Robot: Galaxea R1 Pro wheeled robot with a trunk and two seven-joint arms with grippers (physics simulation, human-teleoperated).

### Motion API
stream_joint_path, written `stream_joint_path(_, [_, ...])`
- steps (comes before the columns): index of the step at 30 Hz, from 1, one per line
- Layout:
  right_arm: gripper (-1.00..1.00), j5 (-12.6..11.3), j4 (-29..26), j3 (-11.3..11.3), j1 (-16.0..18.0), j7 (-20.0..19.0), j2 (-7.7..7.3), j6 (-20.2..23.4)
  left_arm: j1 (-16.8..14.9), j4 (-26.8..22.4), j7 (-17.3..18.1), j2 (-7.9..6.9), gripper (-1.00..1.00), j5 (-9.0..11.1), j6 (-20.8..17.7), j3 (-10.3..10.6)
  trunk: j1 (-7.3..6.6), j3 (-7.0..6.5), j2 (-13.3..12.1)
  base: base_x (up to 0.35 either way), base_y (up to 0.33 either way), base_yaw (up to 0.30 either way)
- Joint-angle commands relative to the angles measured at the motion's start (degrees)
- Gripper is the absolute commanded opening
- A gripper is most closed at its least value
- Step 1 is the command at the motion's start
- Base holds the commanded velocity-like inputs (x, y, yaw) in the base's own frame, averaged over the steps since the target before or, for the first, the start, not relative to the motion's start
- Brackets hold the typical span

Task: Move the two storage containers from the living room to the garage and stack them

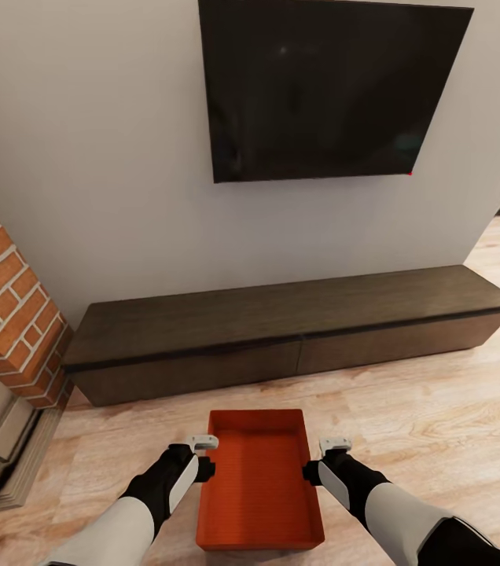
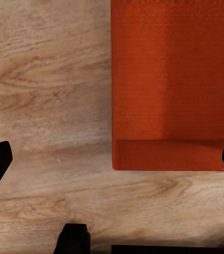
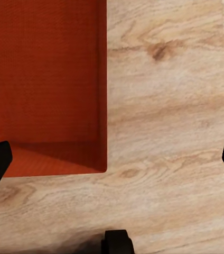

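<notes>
Black TV (image 1: 332, 90) on pale wall, dark cabinet (image 1: 281, 334), brick column (image 1: 10, 306), wood floor (image 1: 431, 424).

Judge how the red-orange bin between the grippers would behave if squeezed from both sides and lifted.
The storage container looks like rigid plastic with low straight walls, so it probably keeps its shape. It is empty, likely light. Its smooth outer walls might slip between the left gripper and right gripper.

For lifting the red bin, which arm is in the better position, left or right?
Neither clearly: the left gripper and right gripper flank the storage container about evenly, each beside a long wall. A two-arm squeeze lift seems likeliest.
</notes>
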State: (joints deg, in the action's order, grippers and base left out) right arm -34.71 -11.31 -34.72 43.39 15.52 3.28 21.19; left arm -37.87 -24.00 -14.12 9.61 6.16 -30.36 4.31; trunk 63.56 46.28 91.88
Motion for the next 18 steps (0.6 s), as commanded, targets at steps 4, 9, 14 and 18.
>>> stream_joint_path(4, [1.0, -0.5, -0.7, -0.5, 0.0, 0.4, 0.02, 0.3, 0.0, -1.1, -0.5, -0.05, 1.0, 0.6, -0.3, 0.3, 0.22, 0.23, 0.4, 0.0, 0.0, 0.0])
stream_joint_path(9, [1.0, -0.5, -1.2, -0.5, 0.0, 0.4, -0.02, 0.3, 0.0, -1.4, -0.5, -0.04, 1.0, 0.6, -0.5, 0.3, 1.31, 1.12, 2.4, 0.0, 0.0, 0.0])
stream_joint_path(14, [1.0, -0.5, -1.2, -0.5, 0.0, 0.4, -0.03, 0.3, 0.0, -1.5, -0.5, -0.03, 1.0, 0.6, -0.6, 0.4, 2.41, 2.02, 4.4, 0.0, 0.0, 0.0])
stream_joint_path(18, [1.0, -0.4, -1.3, -0.5, 0.0, 0.4, -0.03, 0.3, 0.0, -1.4, -0.5, -0.03, 1.0, 0.6, -0.7, 0.4, 3.29, 2.74, 6.0, 0.0, 0.0, 0.0])
